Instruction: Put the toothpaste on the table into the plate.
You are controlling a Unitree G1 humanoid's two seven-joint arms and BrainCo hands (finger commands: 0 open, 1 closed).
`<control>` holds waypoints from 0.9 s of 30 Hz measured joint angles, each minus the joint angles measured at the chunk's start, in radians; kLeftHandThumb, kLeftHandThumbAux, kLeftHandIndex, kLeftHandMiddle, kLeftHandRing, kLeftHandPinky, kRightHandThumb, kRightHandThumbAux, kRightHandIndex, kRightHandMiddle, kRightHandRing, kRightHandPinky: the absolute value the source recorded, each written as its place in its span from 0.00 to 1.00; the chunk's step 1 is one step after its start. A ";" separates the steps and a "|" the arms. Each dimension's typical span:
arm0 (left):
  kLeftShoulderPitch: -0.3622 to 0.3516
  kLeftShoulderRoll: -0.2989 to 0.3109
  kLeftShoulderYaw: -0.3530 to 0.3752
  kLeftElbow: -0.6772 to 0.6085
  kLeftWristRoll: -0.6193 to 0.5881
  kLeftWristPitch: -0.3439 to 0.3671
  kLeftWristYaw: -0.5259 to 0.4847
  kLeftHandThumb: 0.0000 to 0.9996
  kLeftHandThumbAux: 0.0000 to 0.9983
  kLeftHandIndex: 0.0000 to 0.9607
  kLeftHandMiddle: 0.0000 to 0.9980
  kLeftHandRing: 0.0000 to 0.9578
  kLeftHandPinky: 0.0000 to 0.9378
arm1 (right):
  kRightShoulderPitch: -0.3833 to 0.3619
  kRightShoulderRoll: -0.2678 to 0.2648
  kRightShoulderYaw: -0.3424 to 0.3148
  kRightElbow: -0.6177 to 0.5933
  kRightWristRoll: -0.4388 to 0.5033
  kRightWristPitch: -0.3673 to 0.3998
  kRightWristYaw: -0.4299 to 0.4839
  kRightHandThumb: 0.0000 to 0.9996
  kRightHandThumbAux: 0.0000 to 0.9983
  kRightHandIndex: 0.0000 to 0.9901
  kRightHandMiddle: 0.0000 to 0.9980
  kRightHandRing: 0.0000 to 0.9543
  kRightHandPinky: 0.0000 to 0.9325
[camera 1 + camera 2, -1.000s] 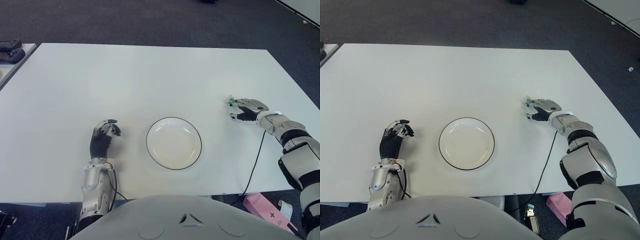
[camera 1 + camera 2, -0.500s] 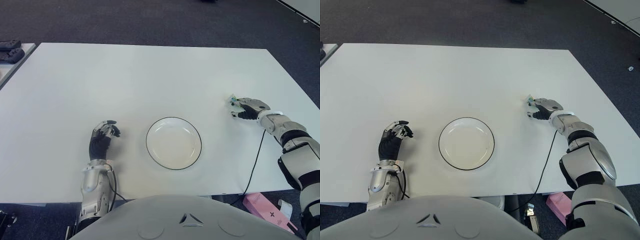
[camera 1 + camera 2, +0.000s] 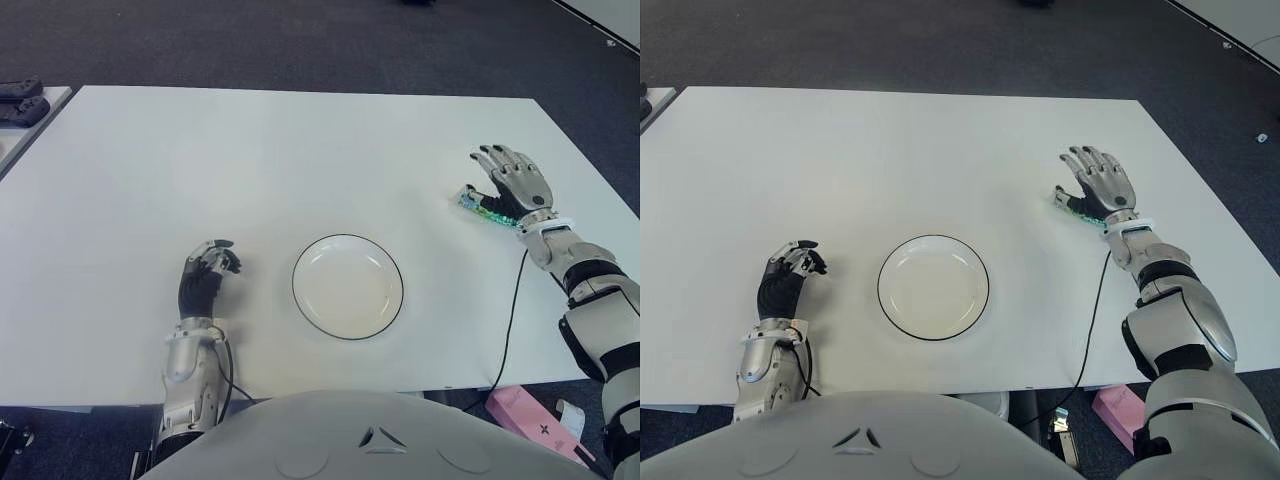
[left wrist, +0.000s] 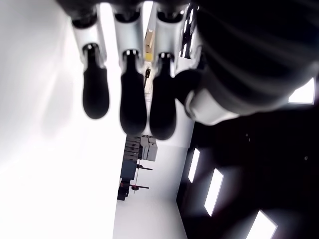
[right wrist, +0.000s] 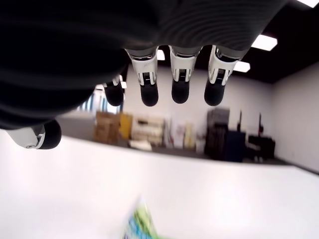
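Right hand [image 3: 515, 183] spread open, fingers extended, just above toothpaste [image 3: 478, 207] lying on white table [image 3: 300, 150], well right of the plate [image 3: 347, 286]. Left hand [image 3: 205, 272] curled, holding nothing, left of plate.

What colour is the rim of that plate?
The plate is white with a thin black rim, clearest in the left eye view.

You see the white table [image 3: 300, 150] evenly and brightly lit from overhead, with faint shadows; in the right wrist view ceiling lights [image 5: 264, 42] glare, and the near fingers [image 5: 179, 84] are dark and blurred
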State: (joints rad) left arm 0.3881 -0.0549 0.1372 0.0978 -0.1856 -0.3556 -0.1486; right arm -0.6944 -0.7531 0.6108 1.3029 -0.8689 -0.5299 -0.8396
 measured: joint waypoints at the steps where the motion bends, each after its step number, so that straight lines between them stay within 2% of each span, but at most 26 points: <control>1: -0.001 0.000 0.000 0.000 0.000 0.000 0.000 0.70 0.72 0.45 0.61 0.61 0.61 | 0.002 0.000 0.001 0.002 -0.005 -0.002 -0.043 0.56 0.24 0.00 0.00 0.00 0.00; 11: -0.010 0.001 0.000 0.013 0.004 -0.001 0.000 0.70 0.72 0.45 0.60 0.60 0.59 | 0.006 0.000 0.012 0.017 -0.034 -0.007 -0.280 0.58 0.27 0.00 0.00 0.00 0.00; 17: -0.017 0.003 0.000 0.023 0.004 -0.010 0.000 0.70 0.72 0.45 0.60 0.61 0.59 | 0.000 -0.042 0.011 -0.019 -0.044 -0.047 -0.382 0.58 0.29 0.00 0.00 0.00 0.00; 23: -0.018 0.003 0.000 0.026 0.004 -0.012 -0.001 0.70 0.72 0.45 0.60 0.61 0.60 | -0.006 -0.045 0.001 -0.010 -0.034 -0.042 -0.372 0.56 0.30 0.00 0.00 0.00 0.00; 27: -0.020 0.006 0.000 0.031 0.003 -0.022 -0.003 0.70 0.72 0.45 0.60 0.61 0.60 | -0.005 -0.045 -0.013 -0.007 -0.019 -0.042 -0.313 0.56 0.29 0.00 0.00 0.00 0.00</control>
State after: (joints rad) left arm 0.3683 -0.0489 0.1374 0.1289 -0.1829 -0.3772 -0.1519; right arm -0.6996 -0.7983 0.5976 1.2964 -0.8882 -0.5721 -1.1529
